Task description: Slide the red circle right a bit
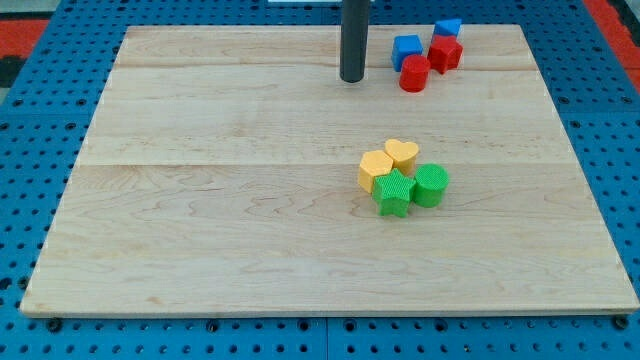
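Observation:
The red circle (413, 74) sits near the view's top right on the wooden board (200, 200). It touches a blue block (406, 49) above it and a red star-like block (445, 52) to its right. Another blue block (447, 29) sits behind the red one. My tip (352, 78) is the lower end of a dark rod. It rests on the board about sixty pixels to the left of the red circle, apart from it.
A second cluster lies right of the board's middle: a yellow hexagon (375, 168), a yellow heart (401, 154), a green star (395, 192) and a green circle (431, 184). Blue pegboard (40, 120) surrounds the board.

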